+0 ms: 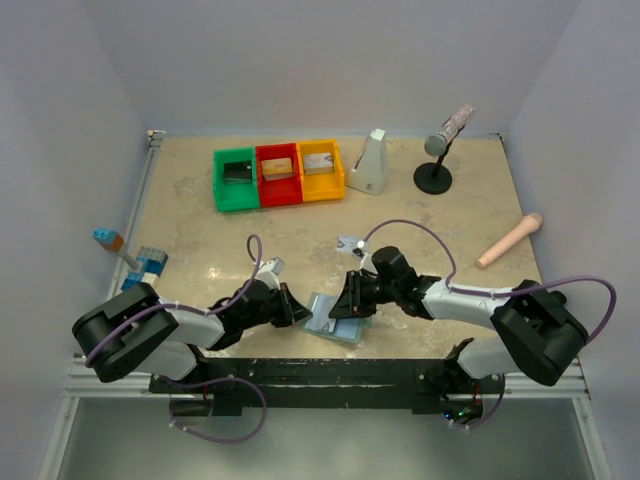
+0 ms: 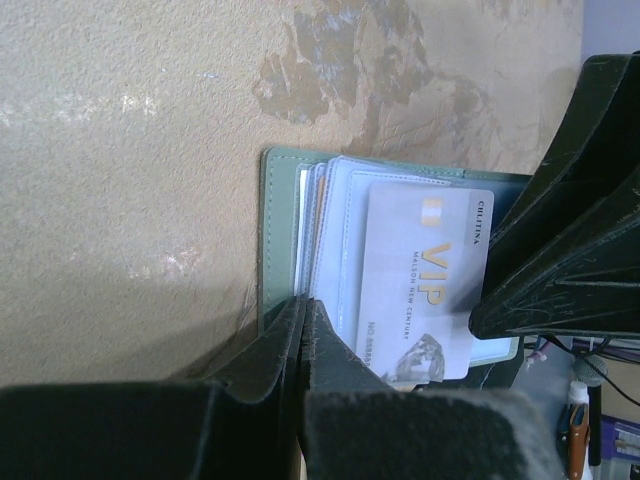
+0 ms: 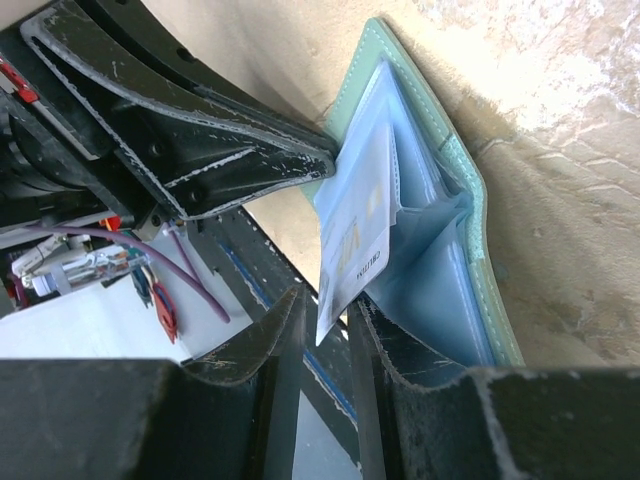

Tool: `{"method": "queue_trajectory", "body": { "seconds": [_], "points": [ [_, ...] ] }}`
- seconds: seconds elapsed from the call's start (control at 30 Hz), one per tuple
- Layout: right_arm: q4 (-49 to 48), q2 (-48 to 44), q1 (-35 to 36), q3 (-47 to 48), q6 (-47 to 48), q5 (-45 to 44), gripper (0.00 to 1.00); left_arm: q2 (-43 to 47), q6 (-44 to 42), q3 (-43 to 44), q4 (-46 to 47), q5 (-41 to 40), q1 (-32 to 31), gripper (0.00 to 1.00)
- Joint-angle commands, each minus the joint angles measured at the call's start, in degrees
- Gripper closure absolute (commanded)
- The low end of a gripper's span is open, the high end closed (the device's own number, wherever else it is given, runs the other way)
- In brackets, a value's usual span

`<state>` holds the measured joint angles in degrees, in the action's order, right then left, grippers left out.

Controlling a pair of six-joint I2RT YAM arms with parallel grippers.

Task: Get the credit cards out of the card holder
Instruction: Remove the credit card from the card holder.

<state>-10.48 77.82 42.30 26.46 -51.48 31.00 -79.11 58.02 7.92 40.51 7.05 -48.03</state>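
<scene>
From above, the card holder (image 1: 335,325) lay open on the table (image 1: 440,215), near its front edge and between the two arms. The left gripper (image 1: 298,310) pointed at the card holder's left side and the right gripper (image 1: 348,300) stood over its upper right corner. The printing on the cards could not be made out there.

In the left wrist view, the left gripper (image 2: 304,335) was pressed together, with its tip at the card holder's grey-green edge (image 2: 278,240). Just beyond that edge, a silver-grey card (image 2: 420,270) printed "VIP" lay across the pale blue pockets. Its long axis ran parallel to the card holder's edge. One black finger (image 2: 570,250) of the right gripper overlapped the side of the card farthest from that edge.

In the right wrist view, the silver-grey card (image 3: 355,220) stood partway out of the card holder's blue pockets (image 3: 445,260). It was seen almost edge-on, with its long axis pointing from the pockets toward the right gripper (image 3: 325,335). The jaws there stood slightly apart with the card's near corner in the gap. Whether they pinched it could not be told. The left gripper's closed tip (image 3: 318,160) touched the card holder's far green edge.
</scene>
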Motion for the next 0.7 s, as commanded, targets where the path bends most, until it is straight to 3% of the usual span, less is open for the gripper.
{"method": "queue_trajectory", "body": {
  "seconds": [0.0,0.67],
  "points": [
    [-4.5,-0.9,-0.5,-0.2,-1.2,-0.3,0.71,-1.5,-1.4,-2.3,-8.2,-2.9,-0.2,1.0],
    [-1.3,-3.1,-0.9,-0.8,-1.1,-2.8,0.8,1.0,-1.2,-3.5,-9.4,-4.5,-0.2,1.0]
  ]
}}
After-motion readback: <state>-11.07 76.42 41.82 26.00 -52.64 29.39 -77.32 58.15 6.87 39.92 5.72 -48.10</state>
